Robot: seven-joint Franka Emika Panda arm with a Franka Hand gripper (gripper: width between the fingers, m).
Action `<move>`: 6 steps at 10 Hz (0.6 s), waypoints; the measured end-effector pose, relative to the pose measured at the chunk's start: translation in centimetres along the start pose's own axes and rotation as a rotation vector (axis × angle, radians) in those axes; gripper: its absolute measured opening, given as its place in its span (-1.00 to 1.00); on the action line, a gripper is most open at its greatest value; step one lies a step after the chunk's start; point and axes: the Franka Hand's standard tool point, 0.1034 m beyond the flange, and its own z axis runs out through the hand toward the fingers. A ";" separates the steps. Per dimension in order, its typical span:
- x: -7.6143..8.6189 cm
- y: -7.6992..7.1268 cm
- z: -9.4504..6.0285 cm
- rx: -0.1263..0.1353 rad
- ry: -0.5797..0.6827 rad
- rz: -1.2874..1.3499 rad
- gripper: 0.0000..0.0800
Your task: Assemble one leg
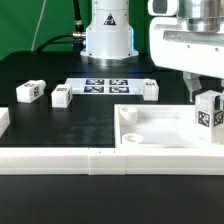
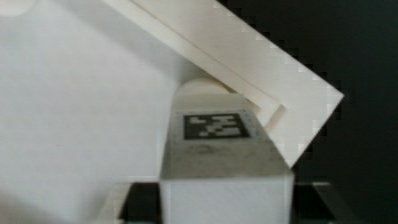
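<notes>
My gripper (image 1: 207, 98) is shut on a leg (image 1: 208, 112), a small white block with a black-and-white tag, and holds it upright over the near right corner of the large white tray-like part (image 1: 160, 140). In the wrist view the held leg (image 2: 221, 140) reaches from between my dark fingers (image 2: 150, 200) toward the tray's raised corner rim (image 2: 267, 75). Three more legs lie on the black table: one (image 1: 29, 92) at the exterior view's left, one (image 1: 62, 96) beside the marker board, one (image 1: 148, 90) right of it.
The marker board (image 1: 103, 86) lies flat at the table's middle back. The robot base (image 1: 107, 35) stands behind it. A white rail (image 1: 60, 160) runs along the front edge, with a white piece (image 1: 4, 120) at the far left.
</notes>
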 end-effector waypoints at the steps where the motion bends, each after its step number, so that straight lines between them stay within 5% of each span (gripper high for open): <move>1: 0.0 0.0 0.0 0.003 -0.005 0.113 -0.27; 4: 0.1 0.0 0.0 0.012 -0.023 0.297 -0.27; 6: 0.0 -0.1 0.1 0.013 -0.023 0.265 -0.10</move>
